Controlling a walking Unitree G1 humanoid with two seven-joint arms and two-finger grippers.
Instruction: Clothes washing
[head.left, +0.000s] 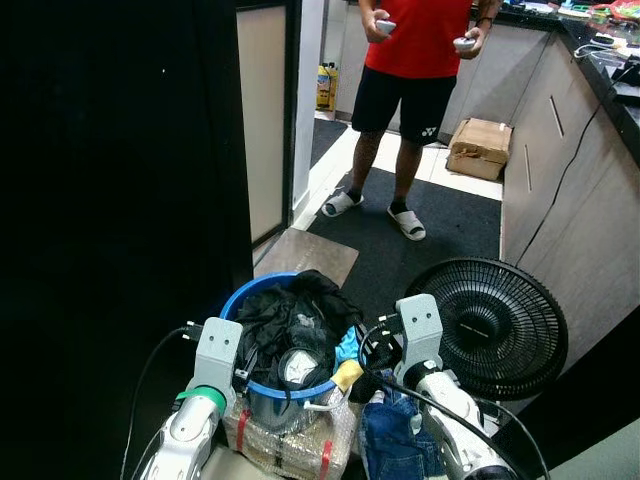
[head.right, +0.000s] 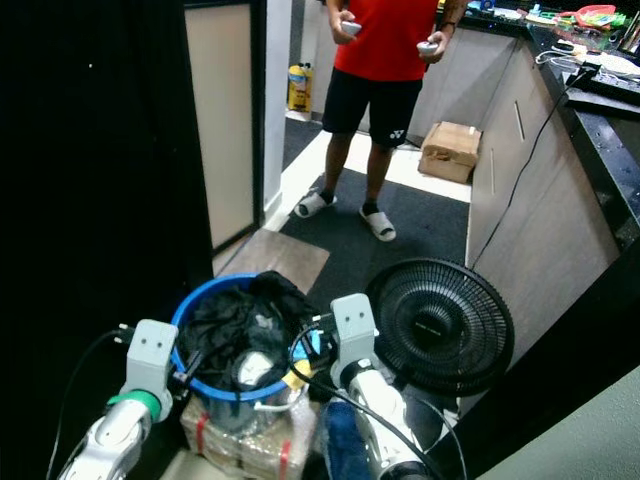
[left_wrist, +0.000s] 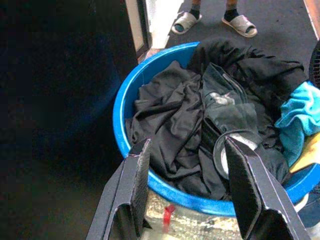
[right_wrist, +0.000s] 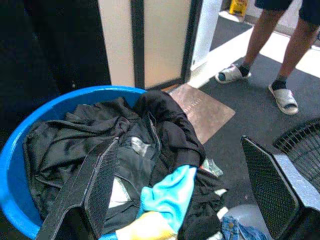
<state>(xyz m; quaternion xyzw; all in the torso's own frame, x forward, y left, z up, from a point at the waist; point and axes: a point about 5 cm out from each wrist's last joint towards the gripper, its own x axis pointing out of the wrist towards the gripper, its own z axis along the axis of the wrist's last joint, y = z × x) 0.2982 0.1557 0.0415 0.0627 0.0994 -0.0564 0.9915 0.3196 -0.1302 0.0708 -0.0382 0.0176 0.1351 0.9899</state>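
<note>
Dark wall (head.left: 110, 200) fills the left half of the head view; grey cabinet run (head.left: 570, 190) with a black countertop runs down the right edge. Person (head.left: 415, 70) in red shirt, black shorts and white slides stands upper centre, a controller in each hand. Black floor fan (head.left: 495, 325) stands facing the robot at lower right, just beside the basin. Cardboard box (head.left: 480, 148) on the floor by the cabinet, upper right of centre. Brown mat (head.left: 305, 255) at mid-frame, just behind the basin.

Blue basin (head.left: 240, 295) sits lower centre on a plastic-wrapped bundle (head.left: 290, 445), heaped with dark clothes (head.left: 290, 325); a cyan cloth (right_wrist: 170, 195) and a yellow piece hang over its right rim. Denim garment (head.left: 395, 435) lies beside the basin, under the right arm.

Left gripper (left_wrist: 187, 192): fingers wide apart, nothing held, poised over the near rim of the basin. Right gripper (right_wrist: 187, 185): also spread wide, empty, above the basin's right side over the cyan cloth.
</note>
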